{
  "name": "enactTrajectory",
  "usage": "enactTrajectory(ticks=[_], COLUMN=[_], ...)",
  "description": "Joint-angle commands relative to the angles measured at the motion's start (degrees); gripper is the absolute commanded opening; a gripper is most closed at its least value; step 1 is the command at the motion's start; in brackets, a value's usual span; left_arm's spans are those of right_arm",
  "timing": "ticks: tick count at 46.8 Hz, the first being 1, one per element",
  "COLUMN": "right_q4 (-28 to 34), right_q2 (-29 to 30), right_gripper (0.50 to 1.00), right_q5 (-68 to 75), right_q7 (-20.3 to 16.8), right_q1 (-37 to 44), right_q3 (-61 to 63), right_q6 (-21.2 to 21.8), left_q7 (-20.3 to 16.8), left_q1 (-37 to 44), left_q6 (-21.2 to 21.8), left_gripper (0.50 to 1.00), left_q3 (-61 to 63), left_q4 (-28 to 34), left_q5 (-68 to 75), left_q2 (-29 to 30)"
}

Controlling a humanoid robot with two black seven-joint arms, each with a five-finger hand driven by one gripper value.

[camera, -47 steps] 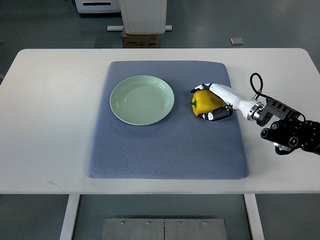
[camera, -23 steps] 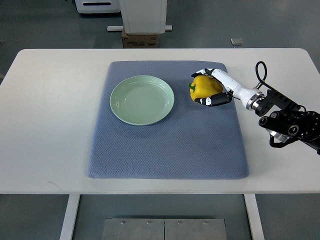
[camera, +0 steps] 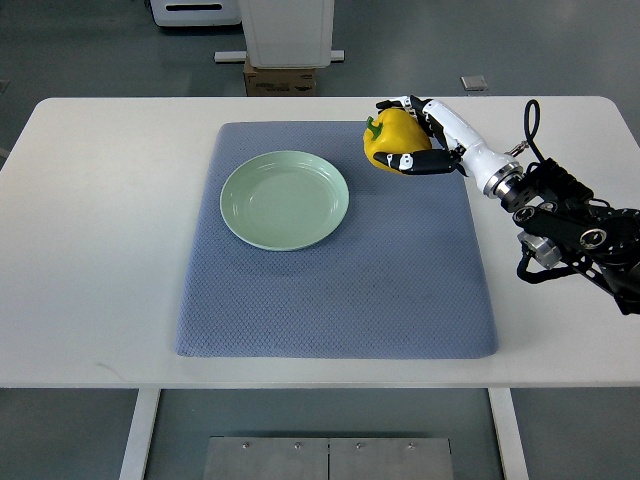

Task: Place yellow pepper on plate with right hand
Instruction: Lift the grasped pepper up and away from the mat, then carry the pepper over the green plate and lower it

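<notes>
Pepper (camera: 388, 140), yellow with green stem pointing left, sits in the right robot hand (camera: 408, 135), fingers wrapped around it from the right, over the far right part of the blue mat (camera: 330, 290). Looks lifted clear, so it can travel. Green plate (camera: 285, 199) lies empty to the near left, apart from it. Surface (camera: 100, 220) is white. Carry step; release not yet done.

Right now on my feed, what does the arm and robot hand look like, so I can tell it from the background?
The right robot hand has a glossy white shell with black finger segments. A silver metal wrist ring joins it to a black forearm of exposed joints and round fittings. A thin black cable loops above the wrist. No left arm shows.
</notes>
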Motion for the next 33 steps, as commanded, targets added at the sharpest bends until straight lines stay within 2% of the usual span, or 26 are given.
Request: enactTrajectory(ticks=[1,15,24,33], right_q4=[0.0,0.1,-1.0,-4.6], right_q2=[0.1,1.0,5.3,10.4], right_gripper=[0.5,0.5,0.5,0.5], right_q5=[0.0,-0.1,-0.2,-0.3], right_q7=[0.0,0.0,0.0,-0.7], right_q1=[0.0,1.7,3.8,4.4], right_q3=[1.5,1.9,2.0,1.9], right_q6=[0.8,1.5,1.4,1.5], left_q7=[0.0,0.0,0.0,0.0], left_q1=[0.0,0.0,0.0,0.0], left_q6=[0.0,0.0,0.0,0.0], left_gripper=[1.0,1.0,1.0,1.0], left_q3=[0.0,0.0,0.0,0.0], left_q4=[0.0,0.0,0.0,0.0], left_q5=[0.0,0.0,0.0,0.0], left_q2=[0.0,0.0,0.0,0.0])
